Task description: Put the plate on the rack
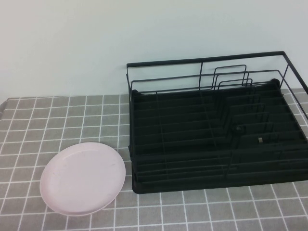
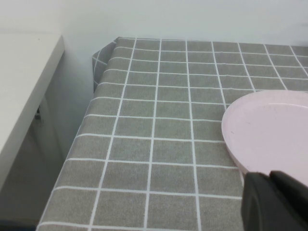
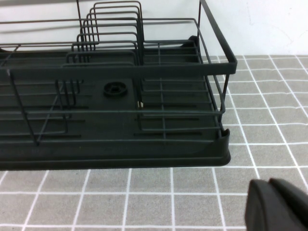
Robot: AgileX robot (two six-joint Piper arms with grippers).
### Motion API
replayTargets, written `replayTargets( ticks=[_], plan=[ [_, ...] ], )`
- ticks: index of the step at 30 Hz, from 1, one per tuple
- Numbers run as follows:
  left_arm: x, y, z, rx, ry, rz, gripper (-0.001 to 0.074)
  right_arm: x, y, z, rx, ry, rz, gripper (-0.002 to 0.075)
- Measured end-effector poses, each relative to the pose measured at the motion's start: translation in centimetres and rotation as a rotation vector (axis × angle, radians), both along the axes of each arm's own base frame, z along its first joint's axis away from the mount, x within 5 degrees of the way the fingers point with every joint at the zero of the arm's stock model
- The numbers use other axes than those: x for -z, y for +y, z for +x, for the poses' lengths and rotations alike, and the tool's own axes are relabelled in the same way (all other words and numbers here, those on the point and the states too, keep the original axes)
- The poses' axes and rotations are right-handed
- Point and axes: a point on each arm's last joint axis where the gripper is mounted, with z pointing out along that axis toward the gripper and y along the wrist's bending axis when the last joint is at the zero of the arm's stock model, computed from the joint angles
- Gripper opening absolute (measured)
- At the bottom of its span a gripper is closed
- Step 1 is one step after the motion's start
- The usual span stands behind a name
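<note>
Grippers (image 2: 276,202) (image 3: 279,204) only in wrist views

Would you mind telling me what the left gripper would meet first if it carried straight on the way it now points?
Most likely the back wall, passing over the plate: in the left wrist view the left gripper sits just short of its near rim. Depth is hard to judge. The right gripper faces the rack.
</note>
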Motion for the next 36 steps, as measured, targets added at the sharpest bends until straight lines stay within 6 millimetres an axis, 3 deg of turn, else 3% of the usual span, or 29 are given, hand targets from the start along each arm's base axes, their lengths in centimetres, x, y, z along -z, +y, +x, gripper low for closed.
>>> replayTargets(
  ticks=[3, 7, 10, 14, 15, 22, 29, 36],
  plan=[
    [0.0, 0.0, 0.0, 0.000, -0.005, -0.003, -0.0002, -0.1, 0.0, 0.0, 0.000, -0.009, 0.006, -0.0003],
    [-0.6, -0.3, 0.1, 0.004, -0.067, -0.170, -0.0002, -1.2, 0.4, 0.2, -0.009, -0.115, 0.180, -0.0003],
    [-1.1, -0.6, 0.2, 0.005, -0.115, -0.374, -0.0002, -2.4, 0.3, 0.2, 0.005, -0.231, 0.380, -0.0003],
    [-1.4, -1.0, 0.2, 0.014, -0.127, -0.622, -0.0002, -3.2, -0.2, 0.2, 0.067, -0.288, 0.830, -0.0003],
    [-1.5, -1.1, 0.2, 0.015, -0.128, -0.683, -0.0002, -3.4, -0.4, 0.2, 0.084, -0.315, 0.858, -0.0003],
    [-1.8, -1.4, 0.2, 0.026, -0.133, -0.902, -0.0002, -3.6, -0.6, 0.2, 0.093, -0.354, 0.709, -0.0003],
    [-2.4, -1.6, 0.1, 0.036, -0.144, -1.201, -0.0002, -3.5, -0.6, 0.2, 0.096, -0.349, 0.740, -0.0003],
    [-2.6, -1.1, 0.2, -0.003, -0.191, -1.272, -0.0002, -3.3, -0.3, 0.2, 0.070, -0.304, 0.745, -0.0003]
  ],
)
